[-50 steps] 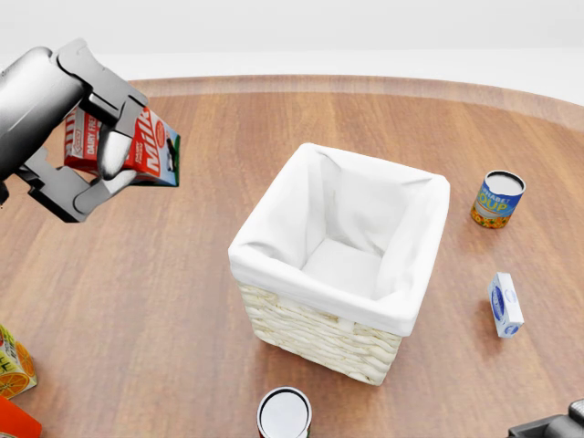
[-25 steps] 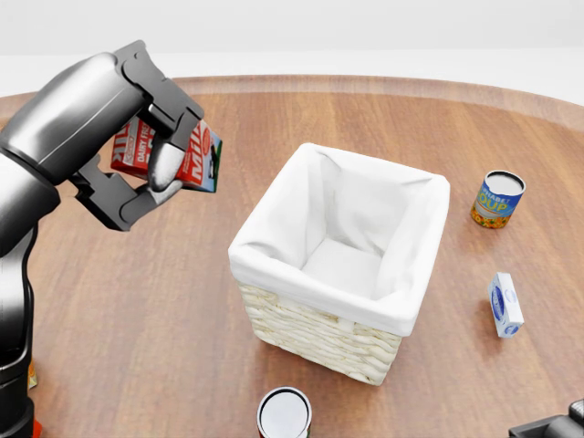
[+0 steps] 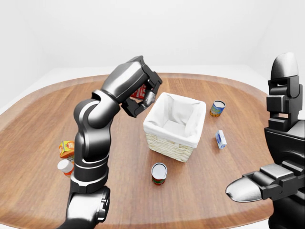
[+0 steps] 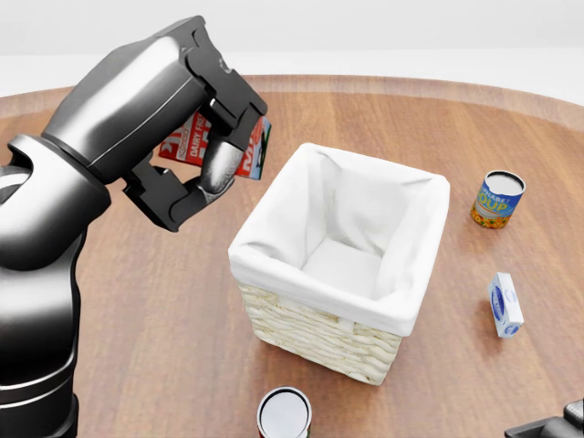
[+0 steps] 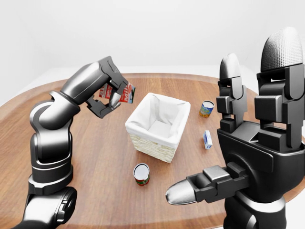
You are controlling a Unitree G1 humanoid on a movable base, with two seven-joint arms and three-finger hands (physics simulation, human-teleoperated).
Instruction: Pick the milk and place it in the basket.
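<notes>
I have the milk (image 4: 212, 144) pinched in my left hand (image 4: 196, 151), held above the bench (image 4: 137, 301) just left of the basket (image 4: 342, 265) rim in the head view. To do this well, I'd carry it right until it hangs over the white lining, lower it inside, then release. My right hand (image 5: 228, 157) is spread, well right of the basket.

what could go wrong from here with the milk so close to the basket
The milk carton, held in the left robot hand, hangs left of the basket, not over its opening; released now, it would likely land on the table. Moving across, carton or fingers could catch the white liner rim and shove the basket.
</notes>
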